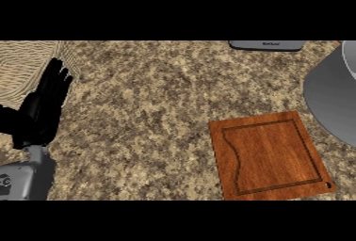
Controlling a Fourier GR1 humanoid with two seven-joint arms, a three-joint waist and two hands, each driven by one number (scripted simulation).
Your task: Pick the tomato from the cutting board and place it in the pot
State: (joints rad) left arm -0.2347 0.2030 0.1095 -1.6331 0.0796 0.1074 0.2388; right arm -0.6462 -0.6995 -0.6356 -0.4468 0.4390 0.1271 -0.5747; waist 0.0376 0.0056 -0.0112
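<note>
The wooden cutting board (271,155) is lying bare on the speckled surface (153,113), no tomato showing on it. Well left of the board, the left robot hand (43,110) is resting with fingers straight and spread; just beyond the board's right corner, the grey pot (334,99) is sitting, its inside hidden.

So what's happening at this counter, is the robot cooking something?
Not much is being handled at this moment. The robot's left hand rests open at the left edge, fingers up, holding nothing. The right hand is out of view. A wooden cutting board lies on the speckled counter with nothing visible on it; no tomato shows anywhere. At the right edge is part of a grey pot, its inside hidden. A small grey object sits at the top edge.
</note>
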